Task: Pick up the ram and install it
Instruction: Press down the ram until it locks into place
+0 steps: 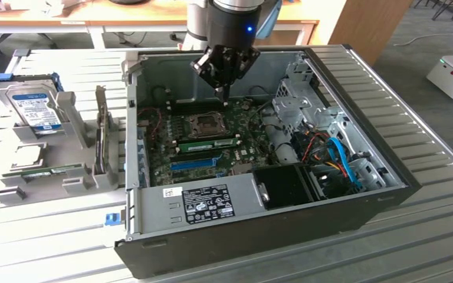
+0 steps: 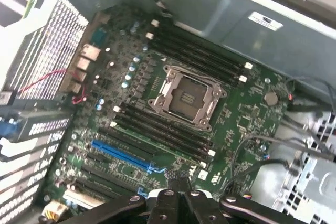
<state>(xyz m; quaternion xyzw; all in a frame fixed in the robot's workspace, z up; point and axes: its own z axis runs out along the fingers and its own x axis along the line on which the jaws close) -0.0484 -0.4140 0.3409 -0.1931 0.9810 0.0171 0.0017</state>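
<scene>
Tool fingers together, empty, hovering over the motherboard inside the open case; ram already seated in a slot beside the CPU socket, likely released.

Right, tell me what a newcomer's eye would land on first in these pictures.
The open computer case fills the middle of the exterior view, its green motherboard bare with an empty CPU socket at its centre. The gripper, shut, hangs just above the board inside the case. A ram stick already sits in a slot beside the socket, and a hard drive with a blue label stands in a grey holder at the exterior view's left.
</scene>
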